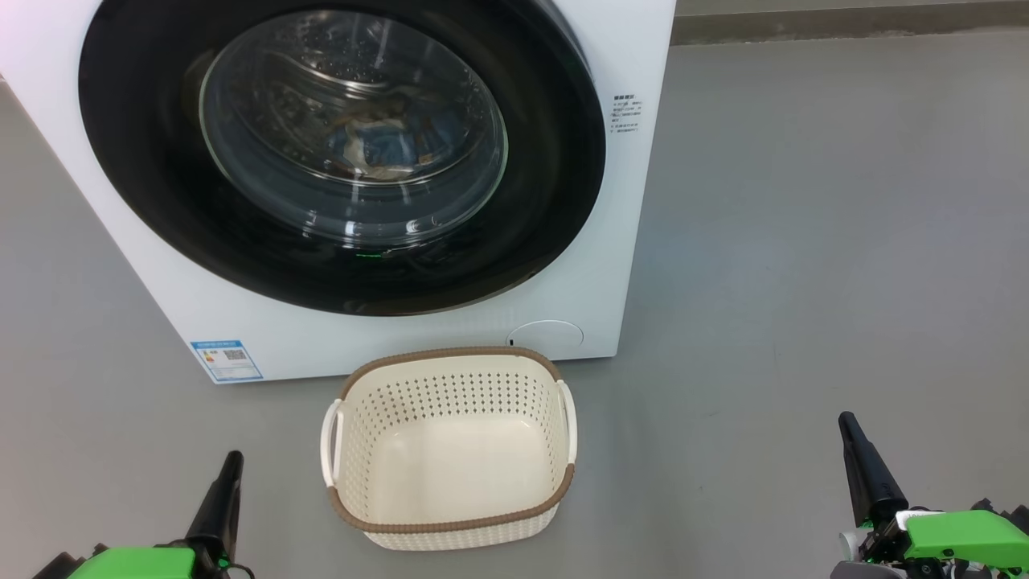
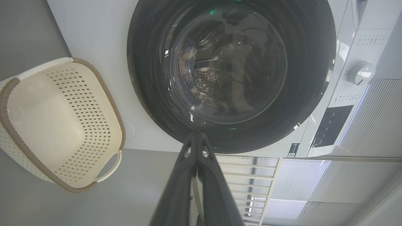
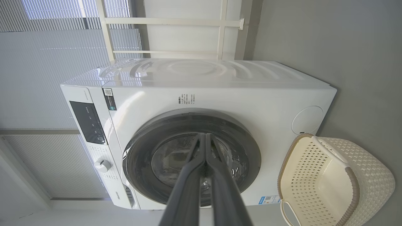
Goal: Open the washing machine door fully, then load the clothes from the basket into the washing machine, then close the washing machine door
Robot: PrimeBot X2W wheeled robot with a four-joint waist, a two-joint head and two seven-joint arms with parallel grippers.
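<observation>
The washing machine door (image 1: 342, 153), with its wide black rim and bulging glass centre, sits shut and flush against the front of the washing machine (image 1: 161, 297). Through the glass, the clothes (image 1: 386, 138) appear as a patch of light blue fabric with brownish marks, lying low in the perforated steel drum (image 1: 321, 72). A blue label sticker (image 1: 227, 360) marks the lower left corner of the white front panel, and a round cover (image 1: 545, 334) is set into its lower right corner.

The basket (image 1: 450, 390) stands upright on the grey floor (image 1: 804, 241), just near of the machine and below the door, close to the front panel; whether it touches the panel cannot be told. Its cream bottom is bare, its brown rim runs all round, and a white handle sits on each of its left and right sides.

The left gripper (image 1: 233, 460) is at the near left, well apart from the basket, its two dark fingers pressed together on nothing. The right gripper (image 1: 846, 422) is at the near right, farther from the basket, its fingers likewise closed and holding nothing. In each wrist view the closed fingers point toward the door. A white knob (image 3: 102, 164) and a dark display panel (image 3: 88, 122) sit on the control strip above the door.
</observation>
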